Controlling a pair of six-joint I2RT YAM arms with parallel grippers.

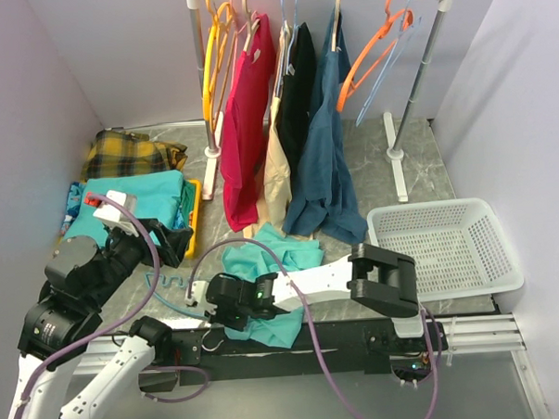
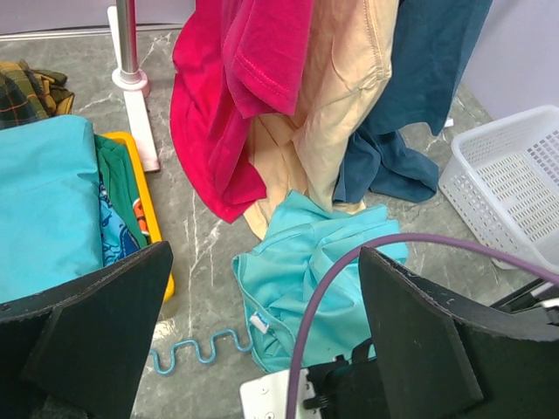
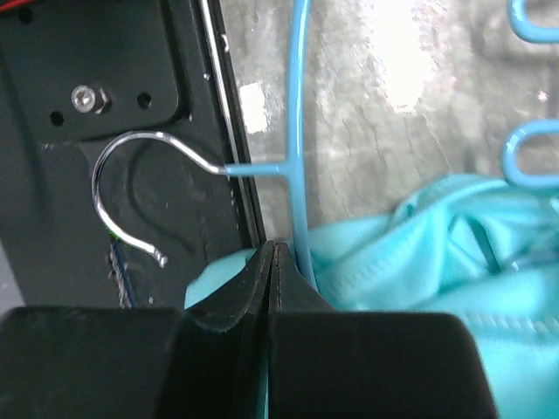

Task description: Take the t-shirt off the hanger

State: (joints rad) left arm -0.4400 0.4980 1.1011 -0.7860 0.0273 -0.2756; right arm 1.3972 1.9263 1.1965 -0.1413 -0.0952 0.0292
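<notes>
- Teal t-shirt [image 1: 266, 266] lies crumpled on the table at lower centre of the top view, below the hanging clothes. It is off the rack, but the blue hanger [image 1: 167, 284] seems to be threaded in it, with its hook, a long arm and a wavy stretch poking out at its left edge.
- Right gripper [image 1: 217, 310] reaches across to the shirt's lower-left corner. Left gripper [image 1: 170, 242] hangs just left of the shirt, apart from it.
- Step in hand, by my reading: pinning one piece so the other can be drawn off. The separation is not yet done.
- Right wrist view gives what the top view cannot. The right gripper [image 3: 272, 249] has its jaws pressed together, with the hanger's [image 3: 295, 105] arm running just right of the tips and into the t-shirt [image 3: 419, 253]. Whether a fold is nipped between them I cannot tell.
- Left wrist view shows the left gripper [image 2: 264, 262] with fingers wide apart, nothing between them. The t-shirt [image 2: 314, 262] is ahead and the hanger's [image 2: 196, 349] wavy bar is at lower left.
- Next move calls for the free hand to take the wire, or the cloth, and pull the two apart without dragging both along.
</notes>
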